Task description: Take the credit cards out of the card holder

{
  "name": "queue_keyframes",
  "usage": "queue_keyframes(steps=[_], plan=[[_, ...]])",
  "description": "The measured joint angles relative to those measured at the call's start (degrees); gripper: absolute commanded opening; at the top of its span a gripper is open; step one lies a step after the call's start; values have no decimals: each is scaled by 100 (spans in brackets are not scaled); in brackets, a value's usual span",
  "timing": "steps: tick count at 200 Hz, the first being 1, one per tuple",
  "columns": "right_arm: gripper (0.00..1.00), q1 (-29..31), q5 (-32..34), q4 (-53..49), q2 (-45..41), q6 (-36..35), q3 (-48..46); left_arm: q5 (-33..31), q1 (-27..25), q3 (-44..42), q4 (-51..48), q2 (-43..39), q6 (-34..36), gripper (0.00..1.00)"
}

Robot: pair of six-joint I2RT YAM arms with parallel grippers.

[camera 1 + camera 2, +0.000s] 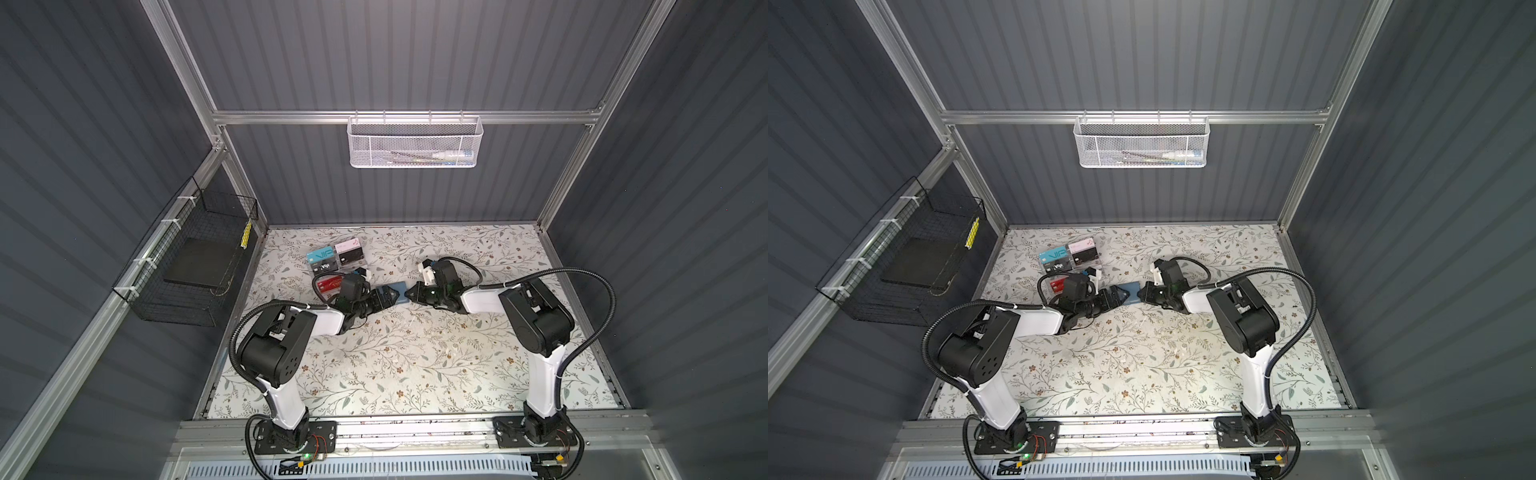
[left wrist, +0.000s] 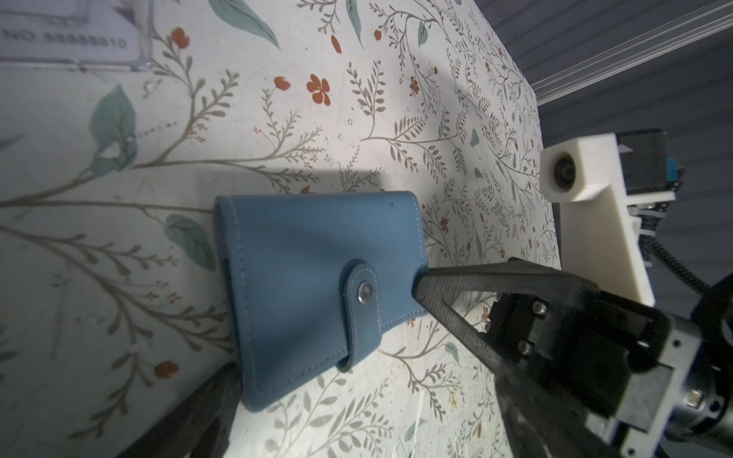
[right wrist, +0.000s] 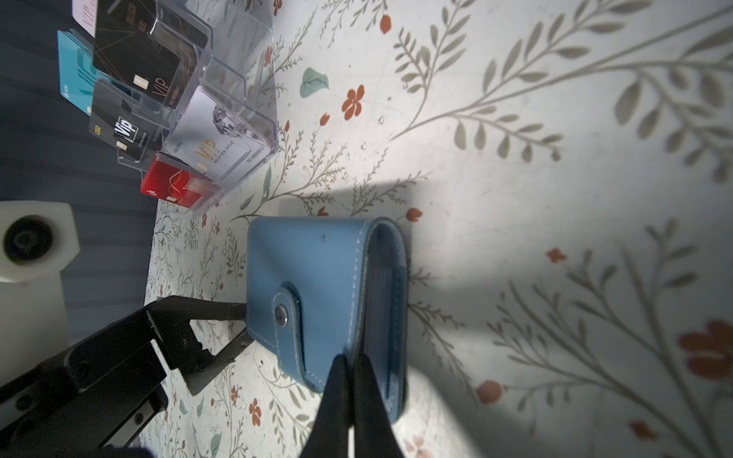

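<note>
Card holder [image 1: 400, 291] closed, snap tab [image 2: 363, 295] fastened and facing up; lies mid-table, near centre of both top views, directly between 2 grippers. Right gripper [image 3: 351, 365] pinched shut on cover edge from right. Left gripper [image 3: 245, 325] spread wide, tips at opposite left edge. Credit cards hidden inside. Both arms equally near; unsnapping likely next.

top views: high, looking down, whole table [image 1: 415, 353] | wrist views: close, low, facing each other, share card holder [image 2: 317, 293]
</note>
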Motion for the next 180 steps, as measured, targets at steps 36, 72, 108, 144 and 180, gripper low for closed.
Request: queue_keyframes(steps=[36,72,108,144,180], plan=[[0,0,7,-584,-369,-597,52,87,214,11,-409,-400,59,100],[0,0,-2,-1414,-1029,-1657,286,129,439,201,-774,-901,223,100],[0,0,-98,-2157,-1606,-2728,387,562,595,332,-820,-933,216,100],[0,0,-420,-2756,-2046,-3405,428,1174,623,337,-424,-892,-24,100],[0,0,-804,-3211,-2262,-3816,649,1965,625,201,1224,-409,-737,100]])
